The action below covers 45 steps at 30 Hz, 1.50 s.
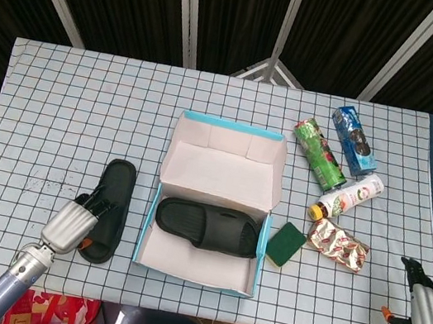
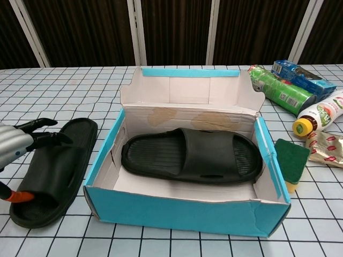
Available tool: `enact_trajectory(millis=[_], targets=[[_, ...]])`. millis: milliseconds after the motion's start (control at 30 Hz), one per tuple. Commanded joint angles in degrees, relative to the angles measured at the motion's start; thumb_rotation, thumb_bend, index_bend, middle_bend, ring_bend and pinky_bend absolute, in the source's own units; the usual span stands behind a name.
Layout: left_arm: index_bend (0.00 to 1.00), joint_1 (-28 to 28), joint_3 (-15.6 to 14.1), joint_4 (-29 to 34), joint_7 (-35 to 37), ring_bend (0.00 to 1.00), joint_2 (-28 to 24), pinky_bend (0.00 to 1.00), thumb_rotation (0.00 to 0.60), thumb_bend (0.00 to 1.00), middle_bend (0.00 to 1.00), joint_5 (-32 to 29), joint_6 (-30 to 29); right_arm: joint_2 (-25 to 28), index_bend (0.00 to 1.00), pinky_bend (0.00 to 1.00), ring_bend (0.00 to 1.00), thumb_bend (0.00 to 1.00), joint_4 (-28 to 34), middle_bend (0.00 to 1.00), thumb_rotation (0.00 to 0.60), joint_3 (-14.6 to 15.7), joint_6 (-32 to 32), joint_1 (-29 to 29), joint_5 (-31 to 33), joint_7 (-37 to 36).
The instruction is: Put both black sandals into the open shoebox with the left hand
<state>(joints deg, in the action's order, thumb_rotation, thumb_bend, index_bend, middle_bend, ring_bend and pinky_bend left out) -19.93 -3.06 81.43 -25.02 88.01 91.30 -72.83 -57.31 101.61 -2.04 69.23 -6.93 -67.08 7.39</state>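
One black sandal (image 1: 207, 226) (image 2: 193, 155) lies flat inside the open blue-and-white shoebox (image 1: 223, 151) (image 2: 185, 219). The other black sandal (image 1: 115, 194) (image 2: 56, 171) lies on the table just left of the box, sole down. My left hand (image 1: 76, 221) (image 2: 21, 142) is at that sandal's left side. Its dark fingers (image 2: 45, 137) reach apart over the strap, and the orange-tipped thumb (image 2: 19, 197) sits low by the sandal's near end. Nothing is lifted. My right hand (image 1: 425, 310) rests at the table's far right edge, holding nothing.
Right of the box lie a green sponge (image 1: 287, 243) (image 2: 291, 155), a foil snack packet (image 1: 339, 244), a white bottle (image 1: 348, 196) (image 2: 319, 119), a green can (image 1: 319, 153) (image 2: 280, 89) and a blue packet (image 1: 353, 141) (image 2: 303, 78). The checked tablecloth (image 1: 65, 118) covers the table.
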Motion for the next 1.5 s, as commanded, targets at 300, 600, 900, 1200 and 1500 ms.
enact_trajectory(millis=[300,600,900,1200,1500], targets=[[0.54,0.7,2.3,-2.3,1.4,0.13,1.2,0.29,0.600,0.39,0.51,0.0,-3.6,0.2,0.10,0.25,0.22,0.23,0.1,0.10,0.600,0.2,-0.2,0.0,-0.2,-0.3],[0.56,-0.1,5.8,2.1,1.7,0.15,-4.4,0.29,0.600,0.39,0.52,2.1,-8.2,0.1,0.10,0.25,0.22,0.23,0.1,0.10,0.600,0.2,-0.3,-0.1,-0.1,-0.2],[0.57,-11.8,13.7,15.7,-10.1,0.15,-16.7,0.29,0.600,0.39,0.52,23.0,-9.1,0.1,0.10,0.25,0.22,0.24,0.4,0.10,0.600,0.4,-1.0,-0.5,-0.3,0.2],[0.57,-22.7,11.5,19.5,-16.0,0.15,-19.6,0.29,0.600,0.41,0.52,37.7,6.1,0.2,0.10,0.25,0.22,0.23,0.3,0.10,0.600,0.5,-0.9,-0.4,-0.3,-0.1],[0.57,-32.1,8.1,15.1,-13.3,0.15,-17.0,0.29,0.600,0.42,0.52,47.2,13.6,0.2,0.10,0.25,0.22,0.23,0.2,0.10,0.600,0.3,-1.1,-0.5,0.2,-0.3]])
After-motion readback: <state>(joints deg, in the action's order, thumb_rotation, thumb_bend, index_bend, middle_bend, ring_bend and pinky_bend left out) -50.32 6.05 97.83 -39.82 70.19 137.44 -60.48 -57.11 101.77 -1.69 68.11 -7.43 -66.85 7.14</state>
